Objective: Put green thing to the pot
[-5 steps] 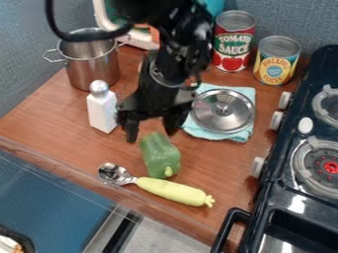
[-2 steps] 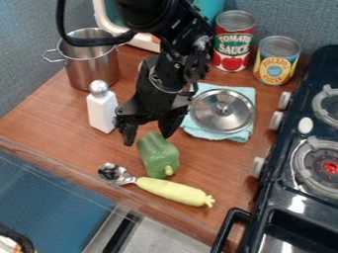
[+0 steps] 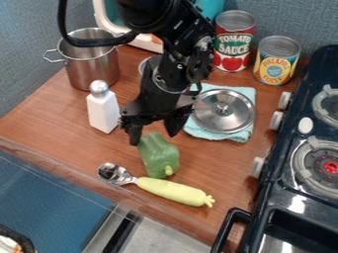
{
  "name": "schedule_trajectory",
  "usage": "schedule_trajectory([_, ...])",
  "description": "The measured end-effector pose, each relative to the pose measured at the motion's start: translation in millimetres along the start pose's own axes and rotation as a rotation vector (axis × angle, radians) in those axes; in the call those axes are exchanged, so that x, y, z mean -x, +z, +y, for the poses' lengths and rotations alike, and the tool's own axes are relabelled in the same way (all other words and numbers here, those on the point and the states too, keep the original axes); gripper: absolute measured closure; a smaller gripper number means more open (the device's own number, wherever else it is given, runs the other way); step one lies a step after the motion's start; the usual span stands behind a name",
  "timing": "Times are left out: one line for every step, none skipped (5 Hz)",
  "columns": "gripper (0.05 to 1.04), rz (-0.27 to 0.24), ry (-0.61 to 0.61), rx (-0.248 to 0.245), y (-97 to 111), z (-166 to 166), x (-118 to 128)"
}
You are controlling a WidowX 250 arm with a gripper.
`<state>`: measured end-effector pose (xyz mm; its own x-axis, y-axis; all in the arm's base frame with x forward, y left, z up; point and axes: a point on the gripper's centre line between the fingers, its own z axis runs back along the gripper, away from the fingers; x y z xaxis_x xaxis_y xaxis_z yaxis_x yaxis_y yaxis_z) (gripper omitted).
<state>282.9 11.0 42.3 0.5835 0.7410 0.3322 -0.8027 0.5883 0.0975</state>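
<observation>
Green pepper (image 3: 159,155) on wood counter (image 3: 72,123), black tool (image 3: 154,138) w/ fingers spread at its far end.

A cable (image 3: 89,43) partly hides the pot (image 3: 96,71).

Around the green pepper (image 3: 159,156), we had bare table (image 3: 63,129) at 9 and 3 o'clock. The spoon (image 3: 173,191) blocked us from 5 to 8, the lid (image 3: 223,111) near 1:30. Toward the pot (image 3: 93,66) at 11, the white shaker (image 3: 103,111) crowded our line.
</observation>
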Motion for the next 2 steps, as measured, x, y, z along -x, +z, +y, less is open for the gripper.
schedule_trajectory([0.083, 0.018, -0.004, 0.032, 0.2, -5.3, 3.2])
schedule_trajectory([0.083, 0.034, 0.011, 0.068, -2.3, -8.7, 7.7])
